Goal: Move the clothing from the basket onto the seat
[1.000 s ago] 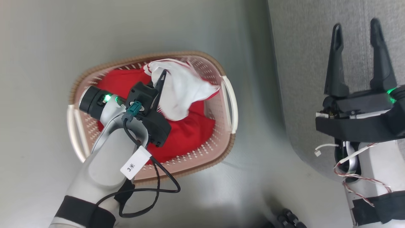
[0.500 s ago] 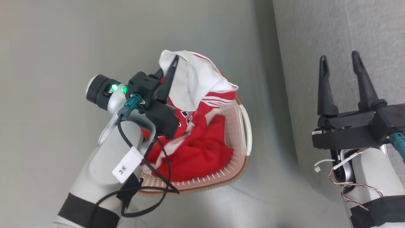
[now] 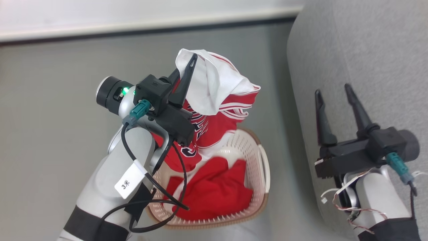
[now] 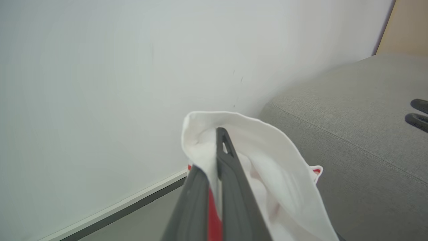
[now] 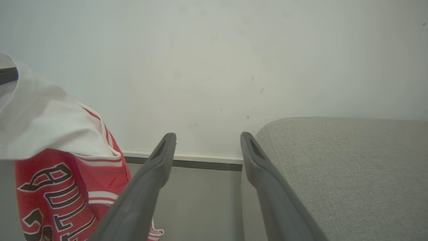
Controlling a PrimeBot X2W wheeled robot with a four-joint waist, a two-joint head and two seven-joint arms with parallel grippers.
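Observation:
My left gripper [image 3: 191, 63] is shut on the red jersey [image 3: 230, 107], pinching a fold of its white inner side. The jersey hangs lifted above the basket [image 3: 248, 147], its lower end trailing towards the basket's inside. In the left wrist view the gripper [image 4: 218, 157] grips the white fabric [image 4: 271, 167]. A plain red garment [image 3: 214, 189] lies in the basket. The grey seat [image 3: 367, 50] is to the right. My right gripper [image 3: 332, 90] stands open and empty over the seat's edge. The right wrist view shows its fingers [image 5: 208, 135] apart, the jersey [image 5: 57, 180] to their left and the seat [image 5: 351, 167] to their right.
The basket stands on a grey floor [image 3: 50, 117] close to the seat's left side. A white wall with a dark baseboard [image 3: 133, 31] runs behind. A black cable [image 3: 182, 187] from my left arm loops over the basket's near side.
My left gripper has risen, pulling the jersey up out of the basket. The head view has shifted upward, so the wall now shows. The right gripper stays open.

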